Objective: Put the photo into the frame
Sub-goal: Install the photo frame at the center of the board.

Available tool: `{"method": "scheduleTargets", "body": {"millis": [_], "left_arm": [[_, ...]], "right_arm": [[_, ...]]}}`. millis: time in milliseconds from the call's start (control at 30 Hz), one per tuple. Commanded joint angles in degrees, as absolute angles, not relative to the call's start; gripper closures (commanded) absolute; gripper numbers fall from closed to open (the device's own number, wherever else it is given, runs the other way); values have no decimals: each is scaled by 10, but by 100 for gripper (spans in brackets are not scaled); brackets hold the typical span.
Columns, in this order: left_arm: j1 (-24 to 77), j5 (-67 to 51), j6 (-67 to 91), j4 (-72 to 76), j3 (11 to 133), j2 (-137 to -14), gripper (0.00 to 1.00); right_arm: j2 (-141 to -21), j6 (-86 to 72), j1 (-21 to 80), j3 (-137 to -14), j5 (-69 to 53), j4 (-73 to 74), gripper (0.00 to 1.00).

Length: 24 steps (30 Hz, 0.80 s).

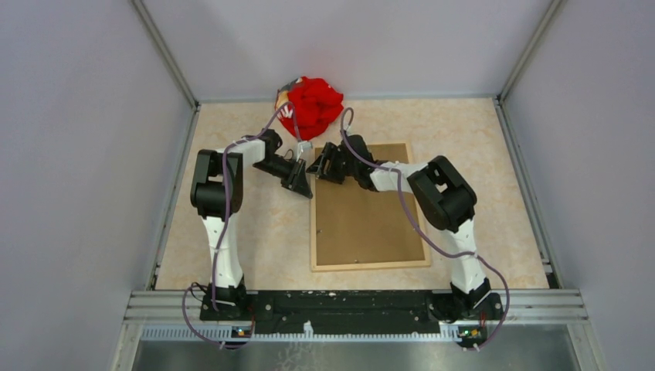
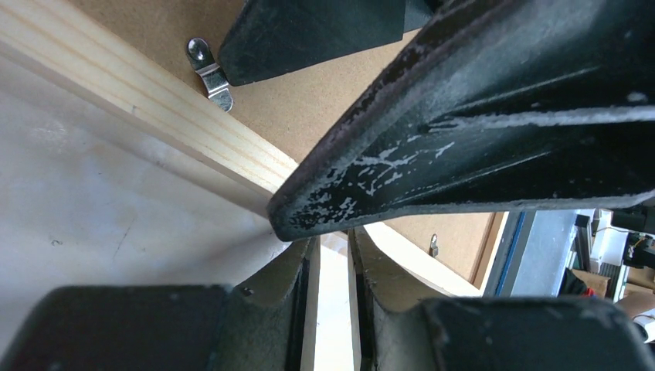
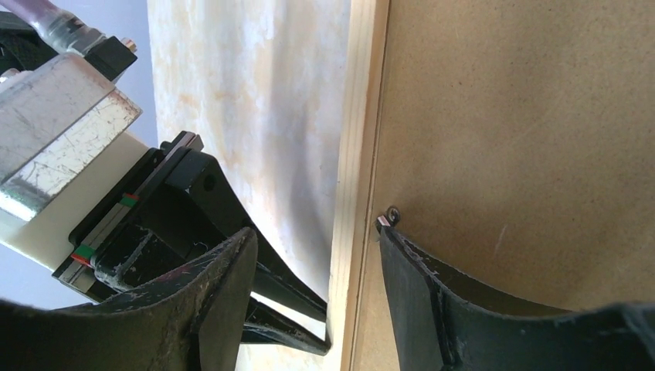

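Right claw (image 3: 315, 230) sat spread over the far-left rail of the frame (image 1: 369, 265), face-down on the counter (image 1: 255, 232) with backing board (image 1: 363, 216) in, left claw (image 2: 332, 239) pinching that rail; photo not visible; clip (image 3: 390, 216) likely needed a gentle sideways turn, no prying.

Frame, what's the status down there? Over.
Right gripper open, astride the frame edge, one fingertip at a metal clip. Left gripper at same corner, grip unclear. Frame back-up, backing board in; photo not in view. Red cloth beyond, not blocking.

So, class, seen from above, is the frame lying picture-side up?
No, the frame lies with its plain brown backing board facing up.
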<state>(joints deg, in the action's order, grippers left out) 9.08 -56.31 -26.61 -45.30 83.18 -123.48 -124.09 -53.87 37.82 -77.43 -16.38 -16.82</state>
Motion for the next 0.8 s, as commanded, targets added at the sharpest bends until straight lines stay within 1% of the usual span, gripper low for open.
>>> {"method": "scheduleTargets", "body": {"millis": [0, 167, 433, 633, 767], "left_arm": [[107, -515, -290, -419, 816, -1232, 77], [108, -517, -291, -417, 814, -1232, 76], [108, -514, -295, -419, 812, -1226, 77], [108, -515, -299, -421, 812, -1225, 77], [108, -514, -301, -422, 812, -1223, 77]], "right_arm": [[-1222, -565, 405, -744, -96, -155, 40], [-1214, -602, 422, -719, -41, -169, 40], [-1215, -633, 442, -727, 13, -167, 40], [-1218, -621, 442, -738, 15, -160, 40], [-1182, -602, 442, -710, 2, -164, 41]]}}
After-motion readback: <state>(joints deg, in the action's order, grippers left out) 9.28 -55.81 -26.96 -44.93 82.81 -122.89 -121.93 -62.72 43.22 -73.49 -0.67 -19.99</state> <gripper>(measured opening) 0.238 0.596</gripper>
